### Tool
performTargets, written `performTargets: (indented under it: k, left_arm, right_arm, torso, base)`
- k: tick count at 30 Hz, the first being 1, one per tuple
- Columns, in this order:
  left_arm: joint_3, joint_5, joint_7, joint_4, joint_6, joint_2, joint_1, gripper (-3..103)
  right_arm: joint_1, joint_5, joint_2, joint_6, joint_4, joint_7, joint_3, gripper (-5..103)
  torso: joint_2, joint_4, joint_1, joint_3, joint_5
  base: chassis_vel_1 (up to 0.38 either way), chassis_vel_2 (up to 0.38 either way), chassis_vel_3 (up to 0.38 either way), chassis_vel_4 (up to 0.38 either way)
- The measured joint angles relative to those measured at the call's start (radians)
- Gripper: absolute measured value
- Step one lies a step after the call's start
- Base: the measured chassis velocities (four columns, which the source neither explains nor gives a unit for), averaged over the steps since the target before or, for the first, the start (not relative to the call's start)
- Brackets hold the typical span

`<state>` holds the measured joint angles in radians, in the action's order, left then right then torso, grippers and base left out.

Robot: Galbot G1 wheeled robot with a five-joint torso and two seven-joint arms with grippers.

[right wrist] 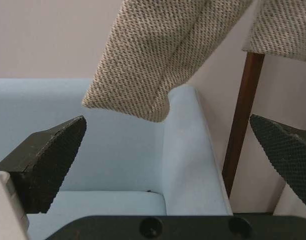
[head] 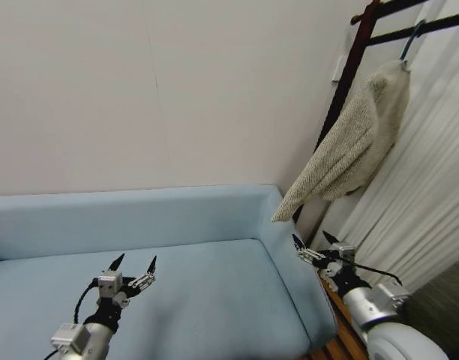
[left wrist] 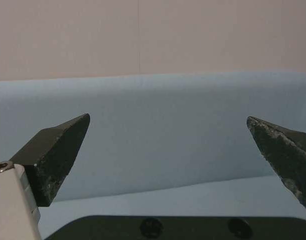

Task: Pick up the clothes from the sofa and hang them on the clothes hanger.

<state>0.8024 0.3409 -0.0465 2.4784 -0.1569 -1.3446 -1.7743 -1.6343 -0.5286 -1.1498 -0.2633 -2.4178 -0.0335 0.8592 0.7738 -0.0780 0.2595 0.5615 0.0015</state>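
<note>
Head view: the beige knit garment (head: 357, 146) hangs from a hook (head: 409, 43) on a dark bar of the wooden rack (head: 348, 82), high on the right. Its lower corner dangles above the right armrest of the light blue sofa (head: 214, 217); whether cloth and armrest touch cannot be told here. A pale curtain (head: 432, 195) falls behind the rack, and a plain wall (head: 139, 90) rises behind the sofa.

The left claw (head: 135, 261) hovers low over the seat cushion on the left side, its 2 dark fingers spread wide and aimed at the backrest. In the left wrist view the backrest shows between the parted fingertips.

The right claw (head: 312, 240) is at the outer side of the right armrest, below the garment, also open with its 2 fingers apart. In the right wrist view the garment's hem hangs above the gap between the fingers, apart from both, and the rack's brown post stands just beside the armrest
</note>
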Motion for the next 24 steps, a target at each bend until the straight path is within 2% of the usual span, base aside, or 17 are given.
performTargets:
  k: [12,14,16,17,20,22,24]
  left_arm:
    - [0.007,0.007,0.007,0.021,0.038,-0.033,-0.005,100]
    - [0.003,0.008,0.016,0.021,0.022,-0.035,0.005,100]
    - [0.004,0.008,0.02,0.022,-0.043,-0.038,-0.002,100]
    - [0.004,0.008,0.02,0.022,-0.043,-0.038,-0.002,100]
    - [0.005,0.008,0.033,0.022,-0.117,-0.041,-0.017,100]
    - [0.006,0.008,0.035,0.022,-0.117,-0.042,-0.016,100]
    - [0.006,0.008,0.035,0.022,-0.093,-0.042,-0.006,100]
  right_arm:
    - [-0.051,-0.005,-0.013,0.028,-0.021,0.031,0.062,100]
    - [-0.032,-0.006,-0.011,0.017,-0.019,0.032,0.068,100]
    - [-0.023,-0.007,-0.011,-0.005,-0.03,0.03,0.068,100]
    - [-0.023,-0.007,-0.011,-0.005,-0.03,0.03,0.068,100]
    - [-0.019,-0.013,-0.015,-0.055,-0.063,0.023,0.065,100]
    - [-0.016,-0.013,-0.017,-0.065,-0.071,0.021,0.063,100]
    - [-0.007,-0.013,-0.017,-0.075,-0.076,0.016,0.055,100]
  torso:
    - [0.0,0.0001,0.0,0.0,0.0]
    - [0.0,0.0,0.0,0.0,0.0]
    - [0.0,0.0001,0.0,0.0,0.0001]
    - [0.0,0.0001,0.0,0.0,0.0001]
    - [0.0,0.0002,0.0,0.0,-0.0001]
    - [0.0,0.0002,0.0,0.0,-0.0001]
    - [0.0,0.0,0.0,0.0,0.0]
  base:
    - [0.0,0.0,0.0,0.0]
    - [0.0,0.0,0.0,0.0]
    - [0.0,0.0,0.0,0.0]
    - [0.0,0.0,0.0,0.0]
    - [0.0,0.0,0.0,0.0]
    - [0.0,0.0,0.0,0.0]
    - [0.0,0.0,0.0,0.0]
